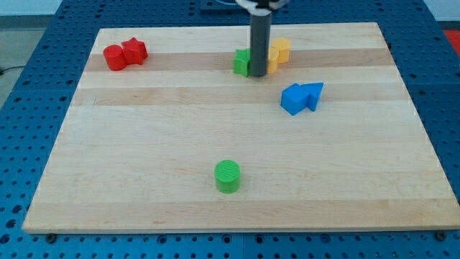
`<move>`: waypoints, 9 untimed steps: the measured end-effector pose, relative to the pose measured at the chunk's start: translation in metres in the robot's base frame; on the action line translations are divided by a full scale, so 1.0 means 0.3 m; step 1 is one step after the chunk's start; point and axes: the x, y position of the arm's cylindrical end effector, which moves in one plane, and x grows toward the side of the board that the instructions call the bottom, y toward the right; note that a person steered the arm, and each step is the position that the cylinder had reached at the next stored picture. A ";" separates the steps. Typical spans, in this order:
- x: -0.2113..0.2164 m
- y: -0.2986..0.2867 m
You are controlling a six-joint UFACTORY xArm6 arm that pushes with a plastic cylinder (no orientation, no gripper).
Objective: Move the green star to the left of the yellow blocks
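The green star (241, 62) lies near the view's top centre of the wooden board (144, 144). It is partly hidden behind my rod. The yellow blocks (279, 52) sit just right of the rod, touching each other; their shapes are partly hidden. My tip (258, 75) rests on the board between the green star and the yellow blocks, touching or almost touching both.
Two red blocks (124, 54) sit together at the view's top left. Two blue blocks (300, 97), a cube and a triangle, sit right of centre. A green cylinder (228, 176) stands at the view's bottom centre.
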 end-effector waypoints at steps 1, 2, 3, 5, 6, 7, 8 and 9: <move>-0.034 0.052; 0.026 0.061; 0.099 0.014; 0.050 -0.249; -0.007 -0.134; -0.076 -0.090; -0.112 -0.094; -0.113 -0.139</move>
